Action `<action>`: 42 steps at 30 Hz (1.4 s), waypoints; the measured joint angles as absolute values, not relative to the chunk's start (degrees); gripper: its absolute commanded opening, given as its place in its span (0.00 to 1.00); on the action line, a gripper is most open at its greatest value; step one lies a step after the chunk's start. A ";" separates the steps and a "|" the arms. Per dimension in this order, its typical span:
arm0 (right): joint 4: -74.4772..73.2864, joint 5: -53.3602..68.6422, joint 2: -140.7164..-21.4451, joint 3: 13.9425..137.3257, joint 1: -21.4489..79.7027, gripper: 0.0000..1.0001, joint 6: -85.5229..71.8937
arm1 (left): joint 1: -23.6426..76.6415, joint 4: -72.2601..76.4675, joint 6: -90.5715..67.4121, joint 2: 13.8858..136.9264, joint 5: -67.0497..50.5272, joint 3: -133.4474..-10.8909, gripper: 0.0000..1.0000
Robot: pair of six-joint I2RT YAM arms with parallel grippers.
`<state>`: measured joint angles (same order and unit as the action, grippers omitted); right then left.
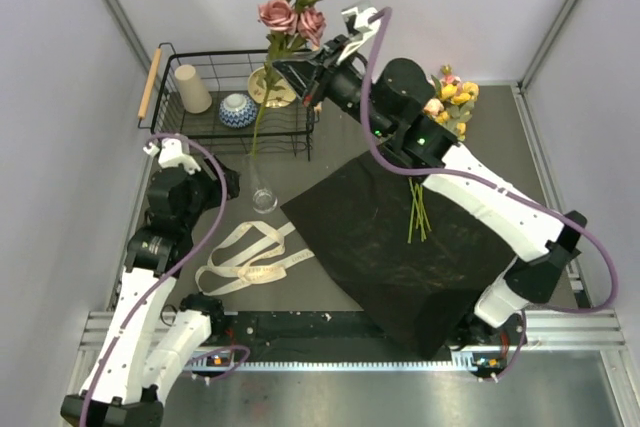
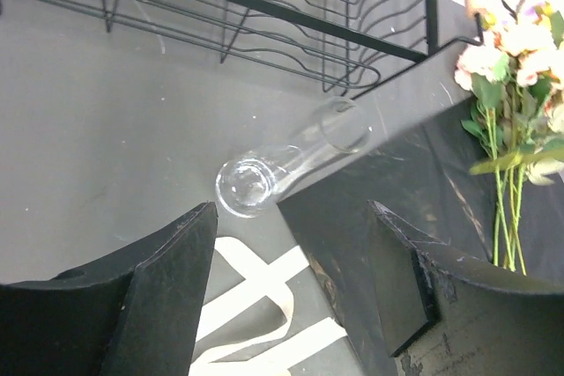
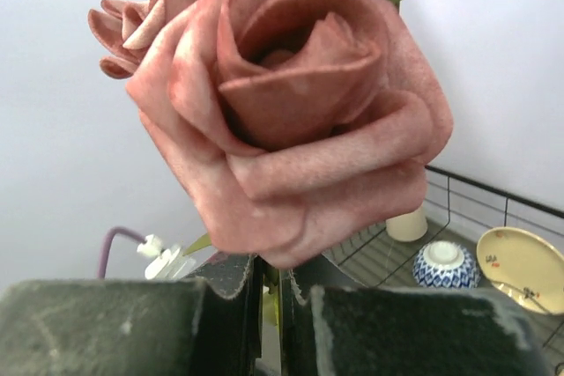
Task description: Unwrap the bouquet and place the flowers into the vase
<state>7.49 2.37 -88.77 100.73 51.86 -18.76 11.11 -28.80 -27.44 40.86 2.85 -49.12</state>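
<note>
Dark marks on the cream ribbon (image 1: 250,259) are too small to be read. In the wire basket (image 1: 215,51) a beige cup (image 1: 192,88), a blue-patterned bowl (image 1: 237,109) and a cream plate (image 1: 270,88) are kept. The vase (image 2: 291,158) is seen empty beside the black paper (image 1: 400,237). The roses (image 1: 295,15) are pinched at the stems by the right gripper (image 3: 271,283), with the blooms up and the stem ends pointed down toward the vase. The left gripper (image 2: 291,213) is held spread near the vase. The small blooms (image 1: 452,97) are laid with their stems on the paper.
</note>
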 measured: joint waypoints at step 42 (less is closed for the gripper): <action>9.21 0.80 -105.25 102.08 57.01 0.00 -7.90 | 9.34 -12.25 -27.83 47.07 -1.54 -35.33 0.55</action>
